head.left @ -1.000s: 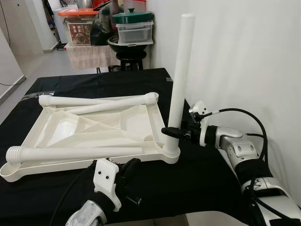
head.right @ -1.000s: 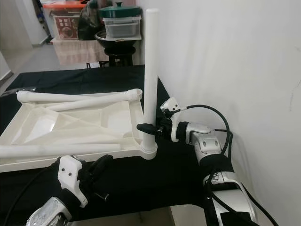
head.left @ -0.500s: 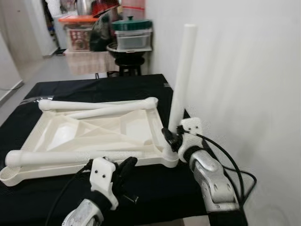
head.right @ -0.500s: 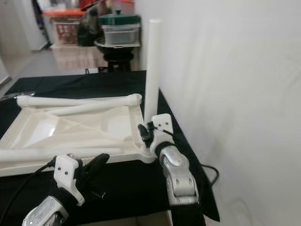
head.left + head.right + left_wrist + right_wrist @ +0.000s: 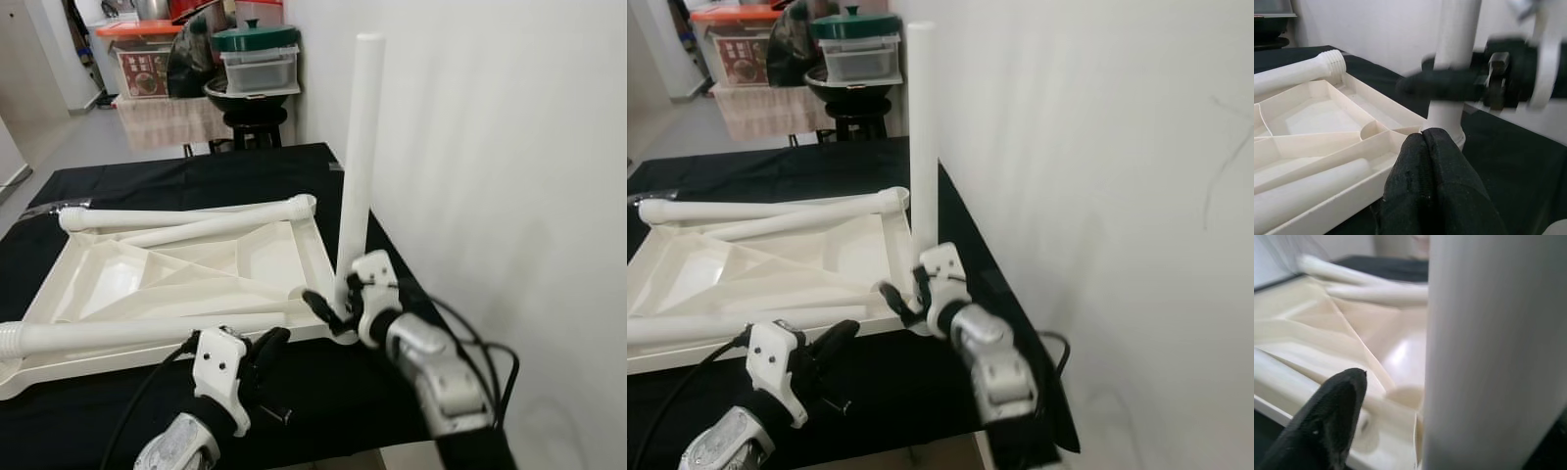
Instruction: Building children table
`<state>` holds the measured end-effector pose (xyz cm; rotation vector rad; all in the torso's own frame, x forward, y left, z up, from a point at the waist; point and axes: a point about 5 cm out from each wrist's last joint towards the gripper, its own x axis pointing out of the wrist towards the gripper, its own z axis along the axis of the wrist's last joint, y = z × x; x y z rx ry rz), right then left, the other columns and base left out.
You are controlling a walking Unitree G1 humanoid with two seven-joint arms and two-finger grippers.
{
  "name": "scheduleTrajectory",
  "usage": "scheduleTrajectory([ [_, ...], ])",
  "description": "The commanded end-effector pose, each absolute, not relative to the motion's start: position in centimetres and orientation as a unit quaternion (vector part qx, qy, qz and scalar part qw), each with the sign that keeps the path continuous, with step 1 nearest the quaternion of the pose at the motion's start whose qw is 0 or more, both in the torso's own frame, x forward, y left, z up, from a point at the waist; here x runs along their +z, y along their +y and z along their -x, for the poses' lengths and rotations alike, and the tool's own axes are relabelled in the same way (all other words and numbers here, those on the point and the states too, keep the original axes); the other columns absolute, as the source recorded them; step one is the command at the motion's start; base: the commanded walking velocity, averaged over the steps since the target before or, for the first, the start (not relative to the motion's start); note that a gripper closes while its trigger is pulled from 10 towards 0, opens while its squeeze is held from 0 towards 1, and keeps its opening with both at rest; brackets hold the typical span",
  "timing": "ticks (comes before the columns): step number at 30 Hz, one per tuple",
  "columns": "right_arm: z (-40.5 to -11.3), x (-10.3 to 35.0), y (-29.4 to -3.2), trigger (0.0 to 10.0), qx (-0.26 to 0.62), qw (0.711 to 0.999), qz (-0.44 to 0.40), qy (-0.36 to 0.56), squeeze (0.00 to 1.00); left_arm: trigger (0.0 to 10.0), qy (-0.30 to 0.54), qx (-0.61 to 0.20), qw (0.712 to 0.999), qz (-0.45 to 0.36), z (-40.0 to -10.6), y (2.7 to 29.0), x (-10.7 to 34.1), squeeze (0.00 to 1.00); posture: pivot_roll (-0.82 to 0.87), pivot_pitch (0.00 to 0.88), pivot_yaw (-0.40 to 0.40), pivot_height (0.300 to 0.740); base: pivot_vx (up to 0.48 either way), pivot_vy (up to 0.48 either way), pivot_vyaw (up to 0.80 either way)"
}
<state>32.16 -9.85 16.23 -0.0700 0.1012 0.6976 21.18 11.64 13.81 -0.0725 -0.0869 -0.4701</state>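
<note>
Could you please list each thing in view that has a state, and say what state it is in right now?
White plastic tabletop: upside down on the black-covered table.
Upright white leg tube: standing in the near right corner socket.
Three loose white leg tubes: lying flat across the tabletop, unfitted.
Right gripper: fingers apart at the upright leg's base.
Left gripper: shut, at the tabletop's near edge.
Green-lidded container: lid on.

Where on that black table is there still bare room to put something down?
The table is bare along its far edge, beyond the white tabletop, and in a strip on the left. The near right corner is crowded: the upright leg, the right tool and the left tool meet there.
</note>
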Motion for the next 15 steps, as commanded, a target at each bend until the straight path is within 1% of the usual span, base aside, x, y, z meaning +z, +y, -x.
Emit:
scheduleTrajectory([
  [1, -32.1, 16.9, -9.6, 10.0, 0.440, 0.897, 0.033, 0.033, 0.00, 10.0, -0.034, -0.232, 0.971, 0.036, -21.3, 11.7, 13.5, 0.00, 0.04, 0.000, -0.008, 0.740, 0.000, 0.000, 0.00],
  [2, -32.5, 17.2, -10.3, 10.0, 0.465, 0.884, 0.046, 0.028, 0.00, 10.0, -0.034, -0.231, 0.972, 0.036, -21.3, 11.6, 13.5, 0.00, 0.04, 0.000, -0.012, 0.740, 0.000, 0.000, 0.00],
  [3, -32.5, 17.2, -10.3, 10.0, 0.465, 0.884, 0.046, 0.028, 0.00, 10.0, -0.034, -0.231, 0.972, 0.036, -21.3, 11.6, 13.5, 0.00, 0.04, 0.000, -0.012, 0.740, 0.000, 0.000, 0.00],
  [4, -33.1, 17.5, -11.4, 10.0, 0.483, 0.874, 0.056, 0.029, 0.00, 10.0, -0.035, -0.230, 0.972, 0.036, -21.3, 11.6, 13.5, 0.00, 0.04, 0.000, -0.016, 0.740, 0.000, 0.000, 0.00],
  [8, -34.1, 18.2, -12.8, 10.0, 0.497, 0.865, 0.054, 0.028, 0.00, 10.0, -0.036, -0.226, 0.973, 0.037, -21.4, 11.6, 13.4, 0.00, 0.05, 0.000, -0.022, 0.740, 0.000, 0.000, 0.00],
  [10, -34.2, 18.5, -13.1, 10.0, 0.506, 0.861, 0.049, 0.027, 0.00, 10.0, -0.036, -0.225, 0.973, 0.037, -21.4, 11.6, 13.4, 0.00, 0.05, 0.000, -0.022, 0.740, 0.000, 0.000, 0.00],
  [11, -34.3, 18.7, -13.4, 3.3, 0.521, 0.852, 0.044, 0.029, 0.00, 10.0, -0.036, -0.224, 0.973, 0.037, -21.4, 11.7, 13.4, 0.00, 0.05, 0.000, -0.024, 0.740, 0.000, 0.000, 0.00],
  [14, -34.4, 18.9, -13.5, 3.3, 0.532, 0.845, 0.041, 0.031, 0.00, 10.0, -0.036, -0.224, 0.973, 0.037, -21.4, 11.7, 13.4, 0.00, 0.05, 0.000, -0.021, 0.740, 0.000, 0.000, 0.00],
  [15, -34.6, 19.0, -13.8, 0.0, 0.539, 0.840, 0.040, 0.032, 0.00, 10.0, -0.036, -0.224, 0.973, 0.037, -21.4, 11.7, 13.4, 0.00, 0.05, 0.000, -0.022, 0.740, 0.000, 0.000, 0.00],
])
